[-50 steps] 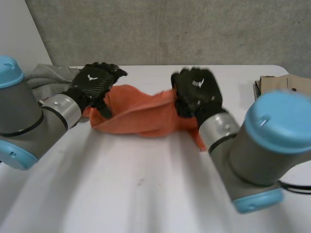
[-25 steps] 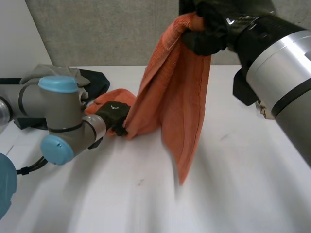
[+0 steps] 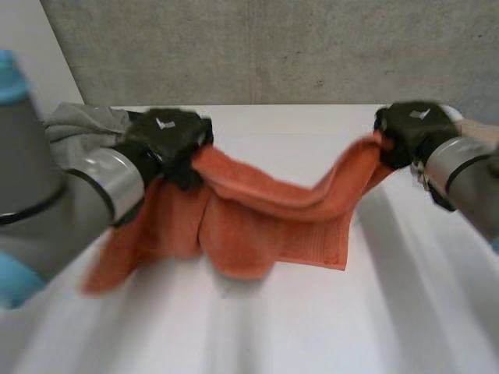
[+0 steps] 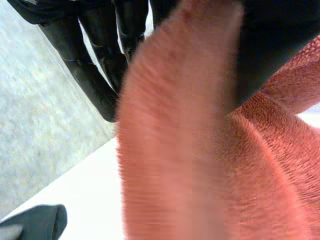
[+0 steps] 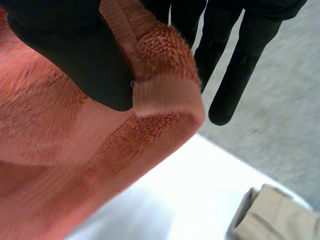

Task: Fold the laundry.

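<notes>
Down from that high dangle and now stretching the towel [image 3: 257, 234] wide, hem trailing on the surface [image 3: 312, 327], top edge pinched in the left robot hand [image 3: 168, 136], corner clamped in the right robot hand [image 3: 413, 125], ready, probably, for laying flat.

Towel [image 3: 265, 222] hangs between left robot hand [image 3: 168, 136] and right robot hand [image 3: 409, 128]
</notes>
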`<act>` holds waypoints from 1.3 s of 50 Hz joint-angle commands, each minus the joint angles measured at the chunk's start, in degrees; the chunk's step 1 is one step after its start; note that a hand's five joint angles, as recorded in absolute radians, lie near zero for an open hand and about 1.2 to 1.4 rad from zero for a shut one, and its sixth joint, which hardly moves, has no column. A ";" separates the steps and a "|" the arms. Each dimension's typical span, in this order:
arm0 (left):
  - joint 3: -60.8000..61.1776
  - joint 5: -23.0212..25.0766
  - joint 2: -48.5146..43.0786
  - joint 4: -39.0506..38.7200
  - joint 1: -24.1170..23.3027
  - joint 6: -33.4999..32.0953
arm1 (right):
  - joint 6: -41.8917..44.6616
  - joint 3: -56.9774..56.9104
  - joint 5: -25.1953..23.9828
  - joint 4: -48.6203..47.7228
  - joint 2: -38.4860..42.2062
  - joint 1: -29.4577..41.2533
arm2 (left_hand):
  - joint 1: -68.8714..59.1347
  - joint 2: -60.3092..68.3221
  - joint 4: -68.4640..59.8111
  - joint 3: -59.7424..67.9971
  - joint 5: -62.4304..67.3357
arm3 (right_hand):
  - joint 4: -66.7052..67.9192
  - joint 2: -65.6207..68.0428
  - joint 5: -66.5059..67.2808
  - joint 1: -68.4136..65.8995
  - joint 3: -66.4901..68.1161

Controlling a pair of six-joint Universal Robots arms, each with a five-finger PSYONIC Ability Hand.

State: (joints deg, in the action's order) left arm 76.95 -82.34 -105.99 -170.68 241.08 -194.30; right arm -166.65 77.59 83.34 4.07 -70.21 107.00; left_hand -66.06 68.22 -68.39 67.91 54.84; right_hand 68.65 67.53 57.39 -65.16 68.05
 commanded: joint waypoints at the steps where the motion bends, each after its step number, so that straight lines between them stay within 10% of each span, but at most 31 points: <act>1: -14.44 -9.06 -16.16 -1.50 -0.96 -8.90 | 2.56 -4.72 0.68 -8.10 7.54 2.51 | -13.94 11.78 -11.61 12.09 15.16 | 11.35 12.47 12.61 -14.84 11.95; 14: -31.71 -13.38 -11.36 -18.70 -1.05 -11.46 | -3.42 -11.41 8.95 -47.92 8.16 3.83 | -13.94 11.78 -11.61 12.09 15.16 | 11.35 12.47 12.61 -14.84 11.95; 29: -1.56 -9.42 -7.30 -19.69 -3.59 -10.84 | -5.53 2.46 -1.42 -32.47 4.64 -2.58 | -13.94 11.78 -11.61 12.09 15.16 | 11.35 12.47 12.61 -14.84 11.95; 34: 1.71 -8.80 -15.54 -20.31 -6.05 -9.96 | -0.45 8.35 -6.87 -26.67 8.50 -5.04 | 18.61 -20.77 20.94 -20.46 -17.39 | 11.35 12.47 12.61 -14.84 11.95; 44: 0.47 -10.83 -16.64 -14.61 -7.64 -9.61 | 7.74 11.88 -2.84 -25.70 12.20 -8.91 | 53.64 -55.80 55.97 -55.48 -52.41 | 11.35 12.47 12.61 -14.84 11.95; 65: 18.67 -4.07 -5.28 -6.07 6.60 -7.15 | 7.31 11.70 0.42 -24.82 11.85 -8.65 | 20.18 -22.34 22.51 -22.02 -18.96 | 11.35 12.47 12.61 -14.84 11.95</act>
State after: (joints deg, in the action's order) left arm 93.77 -91.73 -108.73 -178.64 244.32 -201.27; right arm -159.32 89.10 83.89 -20.77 -58.29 97.52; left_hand -40.03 39.16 -39.27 39.12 29.00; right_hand 68.73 67.53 57.39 -65.16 68.22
